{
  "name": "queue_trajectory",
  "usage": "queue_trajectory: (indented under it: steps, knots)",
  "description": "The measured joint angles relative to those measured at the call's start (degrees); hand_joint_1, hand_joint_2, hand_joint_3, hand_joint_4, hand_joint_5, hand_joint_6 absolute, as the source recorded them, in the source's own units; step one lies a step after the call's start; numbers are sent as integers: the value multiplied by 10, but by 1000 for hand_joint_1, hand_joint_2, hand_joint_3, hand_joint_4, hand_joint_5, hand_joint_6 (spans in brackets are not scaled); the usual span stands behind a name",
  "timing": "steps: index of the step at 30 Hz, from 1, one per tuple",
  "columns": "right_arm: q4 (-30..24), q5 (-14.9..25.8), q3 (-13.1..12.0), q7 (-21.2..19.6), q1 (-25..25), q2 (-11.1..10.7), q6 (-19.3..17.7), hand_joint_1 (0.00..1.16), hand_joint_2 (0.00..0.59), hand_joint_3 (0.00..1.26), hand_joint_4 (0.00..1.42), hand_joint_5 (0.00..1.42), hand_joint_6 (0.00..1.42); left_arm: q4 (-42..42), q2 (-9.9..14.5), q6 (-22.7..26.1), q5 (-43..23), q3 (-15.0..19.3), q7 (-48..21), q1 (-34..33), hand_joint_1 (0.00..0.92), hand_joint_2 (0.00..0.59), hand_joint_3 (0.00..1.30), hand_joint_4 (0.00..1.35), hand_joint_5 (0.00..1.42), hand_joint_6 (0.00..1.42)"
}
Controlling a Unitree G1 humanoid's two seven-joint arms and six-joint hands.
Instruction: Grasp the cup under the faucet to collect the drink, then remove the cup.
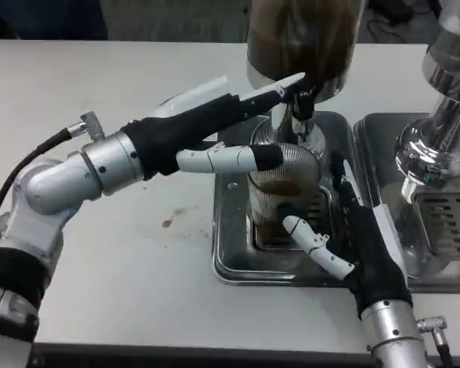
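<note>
A clear ribbed cup [282,184] stands on the drip grate under the faucet [300,115] of a dispenser jar [303,38] filled with brown drink. Brown liquid fills the cup to roughly its upper half. My right hand [360,241] stands open to the right of the cup, with the thumb [314,247] across its lower front and the fingers [339,184] stretched out a little off its right side. My left hand [215,126] reaches in from the left with its fingers stretched out. Its fingertips [291,83] lie at the tap lever, and its thumb hangs just above the cup's rim.
The cup and grate sit in a steel drip tray [230,261]. A second dispenser [437,138] stands over its own tray [445,272] at the right. A small red stain [172,217] marks the white table left of the tray.
</note>
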Motion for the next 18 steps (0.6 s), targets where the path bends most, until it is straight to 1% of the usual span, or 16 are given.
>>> queue_trajectory:
  steps: [9,14,18]
  knots:
    - [1,0,-1,0,0,0,-4,573,249,0,0,0,0,-4,-20,40,-56,53,-73,6,0,50,85,0,83,59]
    - [2,0,-2,0,0,1,-6,571,247,0,0,0,0,-27,-29,50,-93,86,-94,7,0,45,93,5,92,66]
    - [3,0,-2,0,0,1,-6,565,247,0,0,0,0,-47,-32,60,-111,98,-106,7,0,53,112,24,105,82]
